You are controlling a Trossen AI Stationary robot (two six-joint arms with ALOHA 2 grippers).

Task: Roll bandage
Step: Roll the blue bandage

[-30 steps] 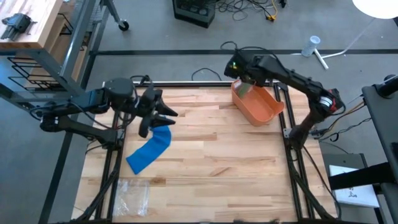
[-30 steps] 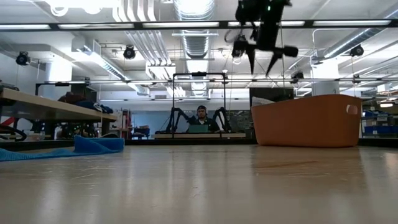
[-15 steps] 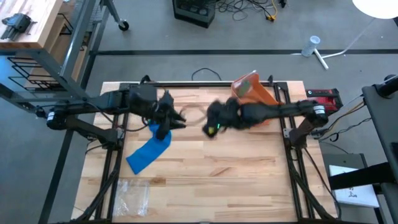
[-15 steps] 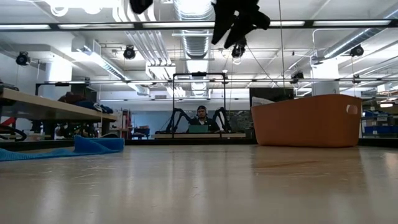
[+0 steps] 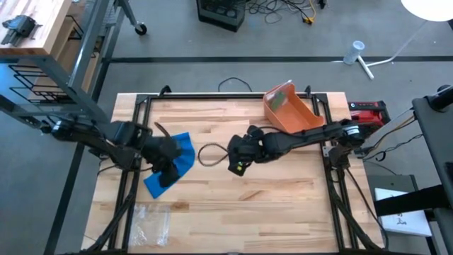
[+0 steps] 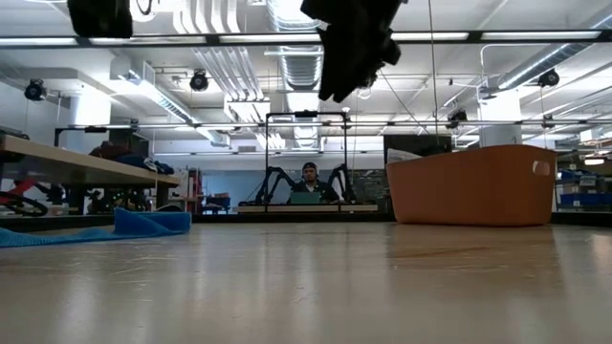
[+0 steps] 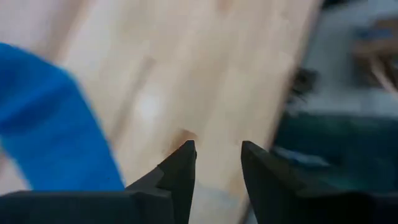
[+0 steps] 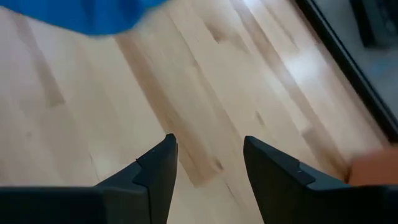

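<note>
My left pincer [image 7: 214,163] hangs over the blue bandage [image 5: 174,170], its two dark tips parted with bare wood showing between them and nothing held. The bandage lies flat and unrolled on the left part of the bench [image 5: 283,198], a strip running slantwise; from my left wrist I see it [image 7: 50,124] just beside my fingers [image 7: 180,168]. My right pincer [image 8: 205,165] is out over the middle of the bench, fingers [image 8: 273,168] apart and empty, with the bandage's edge [image 8: 87,15] ahead of it. Between my two pincers a thin dark loop of my right arm's cable hangs over the wood. Nearer the front left corner lies a clear plastic wrapper [image 5: 150,221]. At the far right edge the orange bin [image 5: 291,112] sits tilted. No label or writing is readable on any of them.
</note>
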